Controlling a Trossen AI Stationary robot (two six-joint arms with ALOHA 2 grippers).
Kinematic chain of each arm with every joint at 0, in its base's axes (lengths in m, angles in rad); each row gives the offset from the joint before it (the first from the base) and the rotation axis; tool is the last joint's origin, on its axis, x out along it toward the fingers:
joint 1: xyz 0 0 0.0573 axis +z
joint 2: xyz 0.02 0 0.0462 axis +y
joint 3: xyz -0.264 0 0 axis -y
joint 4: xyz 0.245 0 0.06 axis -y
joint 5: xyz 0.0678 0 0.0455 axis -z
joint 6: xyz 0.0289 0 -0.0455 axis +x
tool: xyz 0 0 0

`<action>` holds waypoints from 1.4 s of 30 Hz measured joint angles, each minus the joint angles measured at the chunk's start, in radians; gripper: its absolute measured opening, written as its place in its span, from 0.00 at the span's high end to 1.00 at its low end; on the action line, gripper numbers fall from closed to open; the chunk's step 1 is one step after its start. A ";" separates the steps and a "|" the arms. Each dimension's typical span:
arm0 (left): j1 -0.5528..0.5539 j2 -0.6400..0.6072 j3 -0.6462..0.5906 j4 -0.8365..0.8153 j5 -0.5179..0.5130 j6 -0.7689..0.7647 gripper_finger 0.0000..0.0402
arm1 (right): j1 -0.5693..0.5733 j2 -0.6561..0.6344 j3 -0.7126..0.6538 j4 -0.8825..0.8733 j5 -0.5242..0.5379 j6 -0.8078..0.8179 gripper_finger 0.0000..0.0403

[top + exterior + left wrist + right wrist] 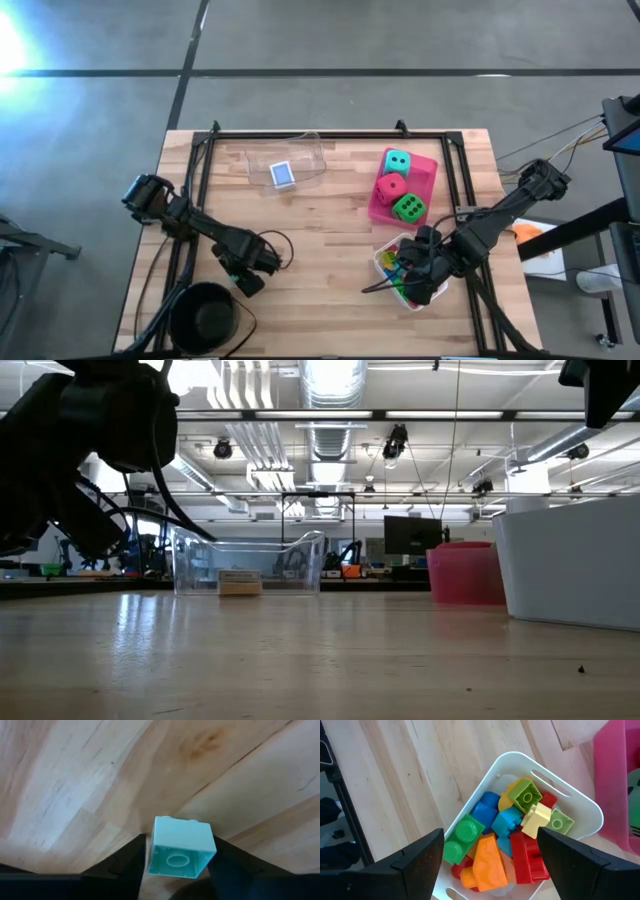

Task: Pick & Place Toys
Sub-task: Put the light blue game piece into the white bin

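On the wooden table [330,260], near its front left part, the left gripper [252,272] is seen close to a black round bowl [205,315]. Between its two dark fingers [122,867] a small teal plastic brick [181,847] is placed, with the hollow underside turned to the wrist camera; the fingers stand just beside both sides of the brick, but it cannot be told if the brick is already pressed or only framed by them.

Over the white plastic tray [570,800], at the front right part of the table, the right gripper [490,857] is held with its jaws wide apart and nothing between them. The tray is filled with many small plastic bricks [505,840] of green, blue, orange, red and yellow colour.

Just behind the white tray a pink plastic tray [428,172] is found, and three dotted foam dice are kept in it: a teal die [397,161], a red die [390,186] and a green die [407,208].

Farther back, near the middle of the table, a clear plastic tray [305,150] is seen, and a small blue card box [283,175] lies inside it
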 joint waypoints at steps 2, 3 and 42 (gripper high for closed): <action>0.000 0.000 0.000 -0.001 0.000 0.000 0.56 | 0.000 0.000 0.001 0.000 0.001 0.000 0.22; 0.000 0.000 0.000 -0.003 0.000 0.000 0.60 | 0.000 0.000 0.001 0.000 0.001 0.000 0.22; 0.102 -0.378 0.153 0.643 -0.347 -0.244 0.67 | 0.011 -0.116 0.001 0.656 0.310 -0.632 0.22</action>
